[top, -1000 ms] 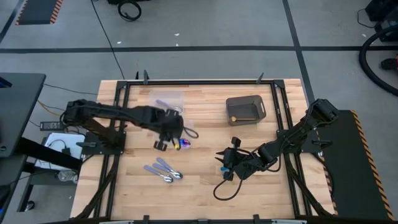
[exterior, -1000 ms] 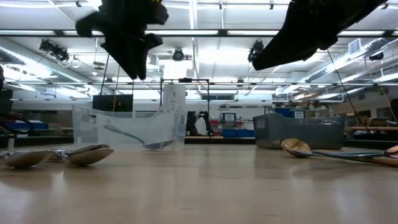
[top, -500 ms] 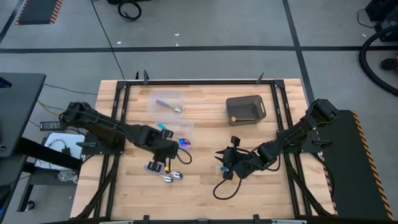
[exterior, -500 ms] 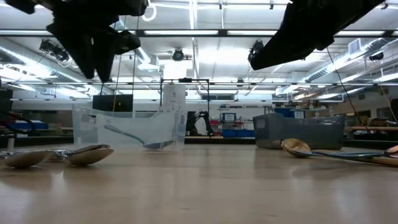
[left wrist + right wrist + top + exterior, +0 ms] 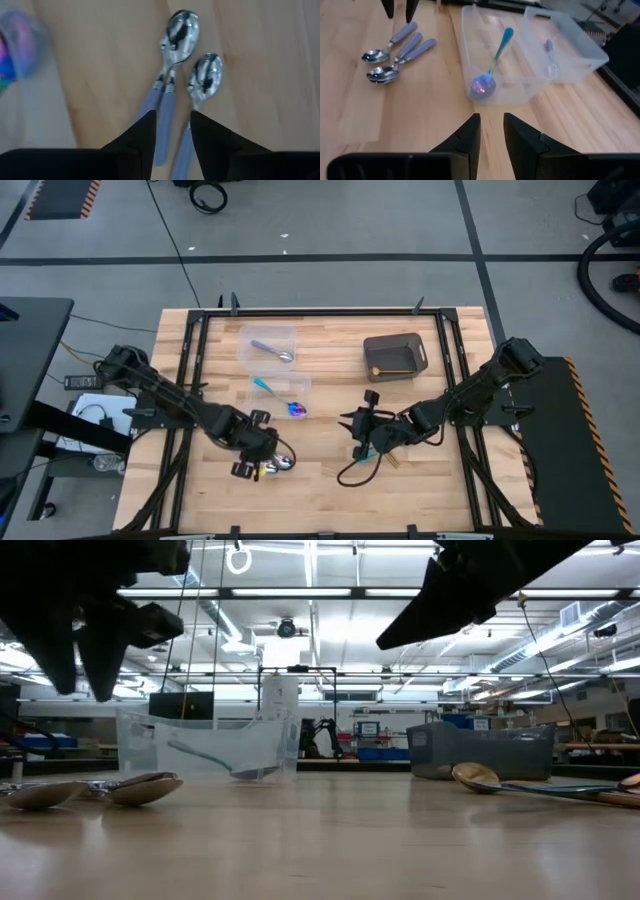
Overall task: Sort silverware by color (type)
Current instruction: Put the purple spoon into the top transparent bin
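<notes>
Lavender-handled spoons point(image 5: 278, 463) with silver heads lie flat side by side on the wooden table near its front; they also show in my left wrist view point(image 5: 175, 55) and right wrist view point(image 5: 395, 52). My left gripper point(image 5: 172, 114) hangs open just above their handles, pointing steeply down and touching nothing. A teal-handled spoon point(image 5: 495, 57) with an iridescent head lies in a clear tub point(image 5: 283, 392). A gold spoon point(image 5: 478, 778) lies on the table. My right gripper point(image 5: 491, 116) stands open and empty above the table's middle point(image 5: 350, 435), aimed at the tubs.
A second clear tub point(image 5: 268, 345) farther back holds a lavender-handled spoon. A dark grey bin point(image 5: 395, 355) stands at the back right. A black cable point(image 5: 350, 472) loops from my right gripper. Bare wood lies between the two grippers.
My left gripper has swung from beside the tub with the teal spoon toward the table's near edge and left, sinking and rolling, until it hangs over the lavender spoons. Its finger gap is unchanged. My right gripper has shifted slightly toward the tubs.
</notes>
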Robot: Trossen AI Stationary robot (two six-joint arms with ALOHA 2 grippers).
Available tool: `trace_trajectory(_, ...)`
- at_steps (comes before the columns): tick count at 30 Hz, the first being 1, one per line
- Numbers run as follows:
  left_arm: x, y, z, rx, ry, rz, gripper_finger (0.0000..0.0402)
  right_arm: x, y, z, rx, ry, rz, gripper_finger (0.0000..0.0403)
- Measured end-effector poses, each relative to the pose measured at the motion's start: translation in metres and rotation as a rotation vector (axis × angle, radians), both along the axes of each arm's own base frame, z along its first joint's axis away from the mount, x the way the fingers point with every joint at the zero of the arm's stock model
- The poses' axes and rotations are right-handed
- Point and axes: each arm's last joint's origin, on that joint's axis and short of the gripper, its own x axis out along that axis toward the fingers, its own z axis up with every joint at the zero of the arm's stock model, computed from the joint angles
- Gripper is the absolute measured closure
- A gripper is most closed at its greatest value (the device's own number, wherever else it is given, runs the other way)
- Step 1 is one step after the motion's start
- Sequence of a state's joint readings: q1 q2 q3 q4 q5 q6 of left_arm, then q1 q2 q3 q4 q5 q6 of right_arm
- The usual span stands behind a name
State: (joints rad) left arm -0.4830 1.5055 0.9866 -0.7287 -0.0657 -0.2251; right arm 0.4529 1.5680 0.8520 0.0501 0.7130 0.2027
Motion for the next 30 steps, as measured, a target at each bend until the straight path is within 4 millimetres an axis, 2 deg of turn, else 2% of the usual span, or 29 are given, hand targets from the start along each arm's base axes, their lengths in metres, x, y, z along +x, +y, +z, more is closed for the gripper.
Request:
trace_trajectory(8,-0.014,-0.008,-0.023,-0.022,0.014,0.027,0.0274,0.003,-0.007,0.001,-0.033,0.01,0.002,0.0308)
trace_trajectory(14,-0.017,-0.009,-0.03,-0.033,0.012,0.041,0.0274,0.007,-0.014,0.0,0.003,0.023,0.019,0.0308)
trace_trajectory(25,-0.02,-0.011,-0.042,-0.034,0.021,0.053,0.0274,0.007,-0.014,0.0,0.017,0.023,0.024,0.0308)
trace_trajectory(30,-0.022,-0.02,-0.065,0.02,0.101,0.021,0.0274,0.008,-0.014,0.001,0.024,0.011,0.028,0.0308)
